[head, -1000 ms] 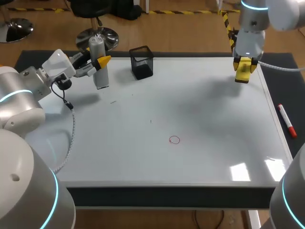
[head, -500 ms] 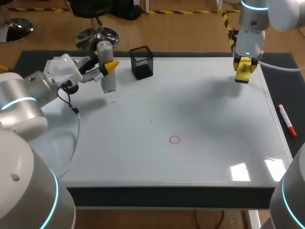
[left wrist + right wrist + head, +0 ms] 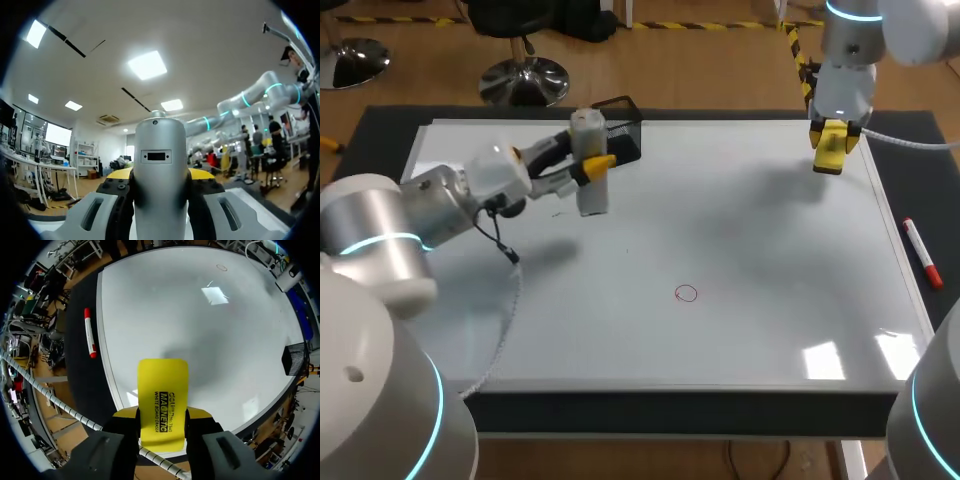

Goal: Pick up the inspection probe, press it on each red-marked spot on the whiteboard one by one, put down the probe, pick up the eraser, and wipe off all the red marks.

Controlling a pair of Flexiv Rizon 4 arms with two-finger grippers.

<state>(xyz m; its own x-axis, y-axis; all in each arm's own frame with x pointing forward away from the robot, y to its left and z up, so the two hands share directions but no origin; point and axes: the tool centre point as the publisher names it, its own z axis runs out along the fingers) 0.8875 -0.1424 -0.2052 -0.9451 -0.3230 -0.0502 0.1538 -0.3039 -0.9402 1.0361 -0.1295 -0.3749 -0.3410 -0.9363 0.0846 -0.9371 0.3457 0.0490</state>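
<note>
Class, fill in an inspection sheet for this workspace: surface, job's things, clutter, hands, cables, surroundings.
Surface: whiteboard, one red circle near its middle.
Job's things: grey probe upright in the left hand; yellow eraser in the right hand.
Clutter: black mesh holder at the far edge; red marker on the dark mat.
Hands: left shut on probe; right shut on eraser, over the far right corner.
Cables: black cable hangs from the left arm; white hose by the right arm.
Surroundings: wooden floor, stool bases and hazard tape beyond the table.
</note>
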